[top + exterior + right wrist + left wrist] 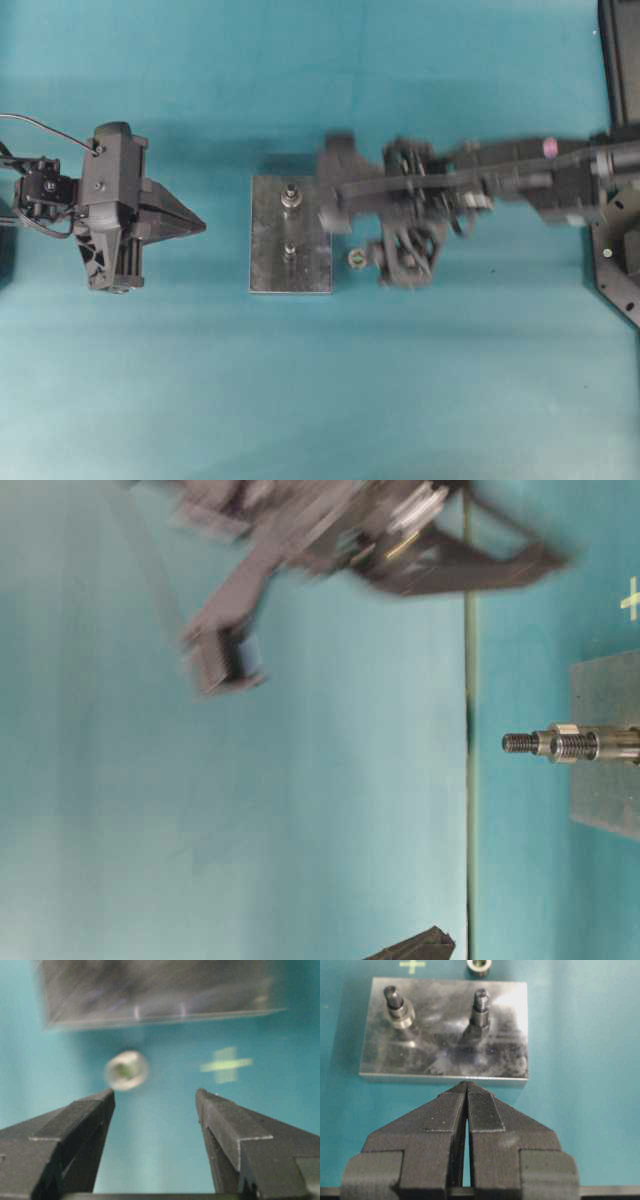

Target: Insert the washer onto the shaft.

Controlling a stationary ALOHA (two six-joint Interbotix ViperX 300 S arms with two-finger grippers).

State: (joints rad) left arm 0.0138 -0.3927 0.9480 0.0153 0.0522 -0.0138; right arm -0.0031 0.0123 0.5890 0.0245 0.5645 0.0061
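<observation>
Washer (354,262) on table beside plate (268,240).

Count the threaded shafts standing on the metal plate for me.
2, both upright on the metal plate. In the left wrist view, one shaft with a ring at its base stands at the plate's far left; the other shaft stands right of the middle.

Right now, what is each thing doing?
washer: lying flat on the table, beside the plate, not held.
plate: flat on the table.
two shafts: upright on the plate, one with a ring at its base.
left tool: shut, empty.
right tool: open, empty.
</observation>
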